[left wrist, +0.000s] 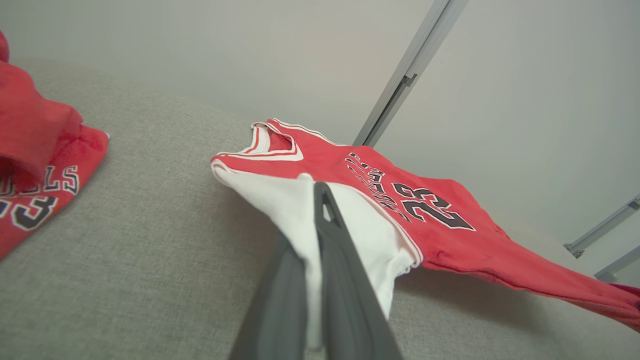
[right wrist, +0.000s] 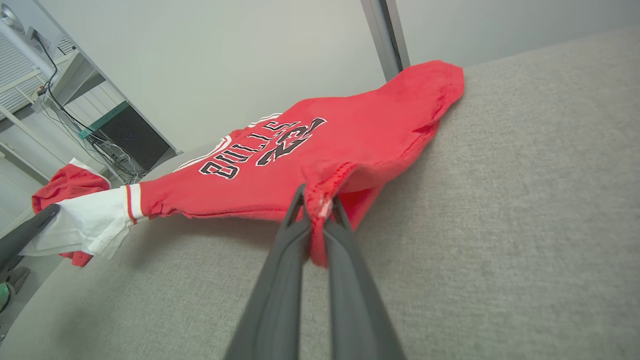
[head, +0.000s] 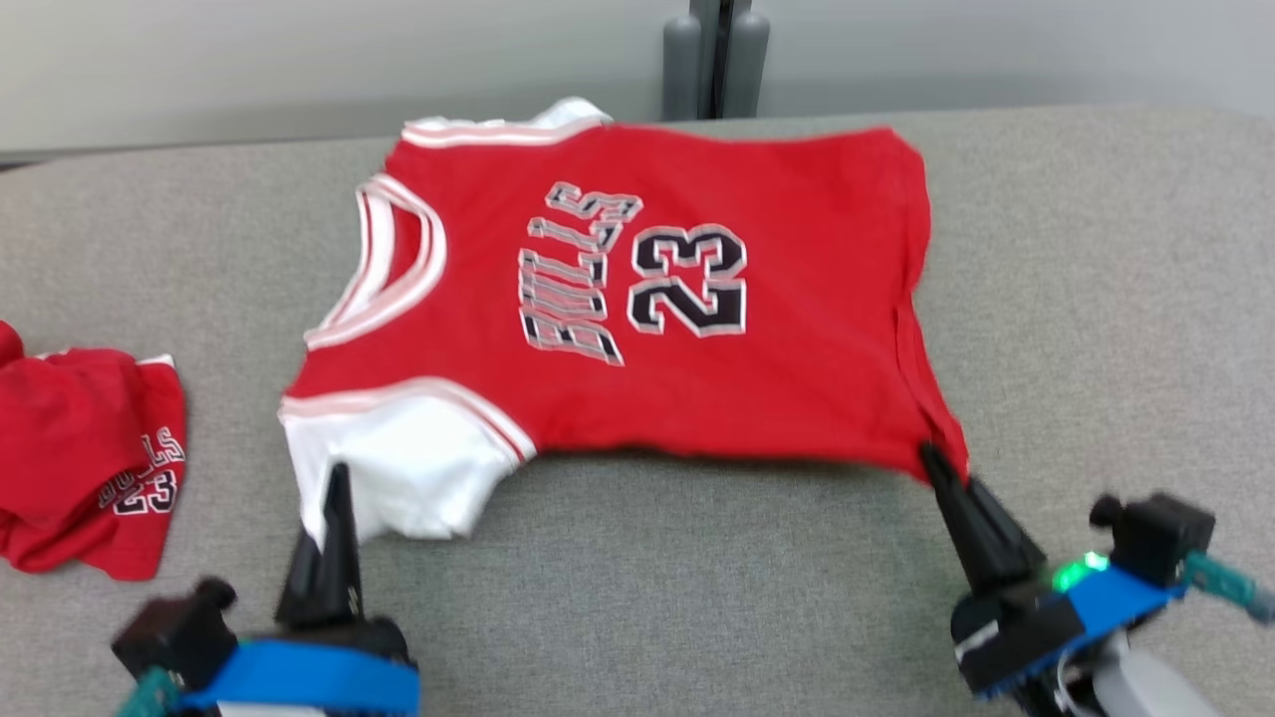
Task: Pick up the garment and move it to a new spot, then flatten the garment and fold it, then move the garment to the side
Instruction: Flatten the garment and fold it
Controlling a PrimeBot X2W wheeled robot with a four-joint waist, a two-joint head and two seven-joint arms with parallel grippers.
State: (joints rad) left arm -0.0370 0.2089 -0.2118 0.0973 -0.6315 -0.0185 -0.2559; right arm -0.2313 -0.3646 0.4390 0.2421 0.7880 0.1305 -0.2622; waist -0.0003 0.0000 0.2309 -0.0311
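The garment [head: 697, 299] is a red jersey with white sleeves, "BULLS 23" on its chest, spread over the grey table [head: 1096, 299] with its near edge lifted. My left gripper [head: 337, 478] is shut on the white near sleeve [left wrist: 300, 210], which runs between its dark fingers [left wrist: 345, 280]. At the garment's near right corner my right gripper [head: 931, 460] is shut on the red hem [right wrist: 325, 195]. The cloth hangs stretched between the two grips [right wrist: 250, 190], with shadow under its near edge.
A second red garment [head: 80, 458] with the same print lies crumpled at the table's left edge. A grey post [head: 715, 55] stands behind the table against the pale wall. Bare grey surface runs along the front and the right side.
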